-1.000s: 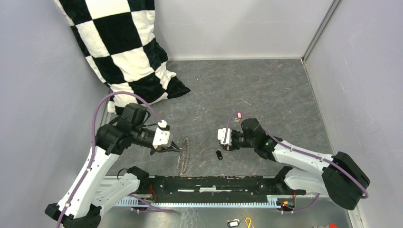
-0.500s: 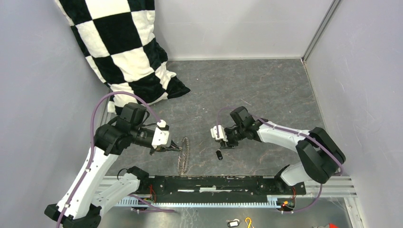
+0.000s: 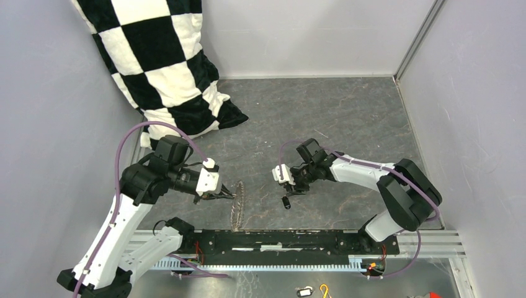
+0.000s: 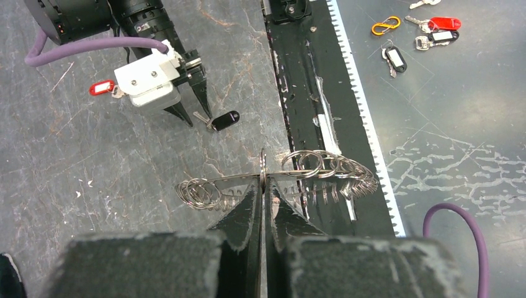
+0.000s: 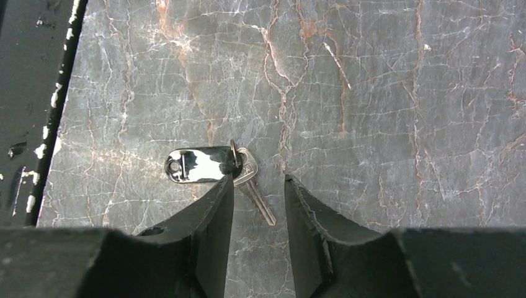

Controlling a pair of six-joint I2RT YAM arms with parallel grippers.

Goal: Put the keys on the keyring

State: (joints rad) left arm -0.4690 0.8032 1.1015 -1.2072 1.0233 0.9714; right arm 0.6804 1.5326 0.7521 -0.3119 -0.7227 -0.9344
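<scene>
The keyring (image 4: 322, 166) is a thin metal hoop fringed with small split rings. My left gripper (image 4: 263, 186) is shut on its wire and holds it on edge by the black rail; the top view shows gripper (image 3: 222, 195) and ring (image 3: 238, 201). The black-headed key (image 5: 198, 164) lies flat on the grey floor. My right gripper (image 5: 257, 183) is open just above it, with the key's blade between the fingertips and the head past the left fingertip. In the top view the right gripper (image 3: 288, 189) sits right behind the key (image 3: 286, 202). The red-headed key (image 4: 101, 88) lies beyond the right gripper.
A black-and-white checkered cushion (image 3: 161, 62) leans in the back left corner. A black toothed rail (image 3: 279, 239) runs along the near edge. Beyond it lie an orange hook (image 4: 386, 25), a red tag (image 4: 443, 23) and a dark tag with a white face (image 4: 394, 57). Walls close in on both sides.
My right arm has come down, lowering its open gripper over the black-headed key and covering the red key in the top view. The left gripper has hardly moved.
</scene>
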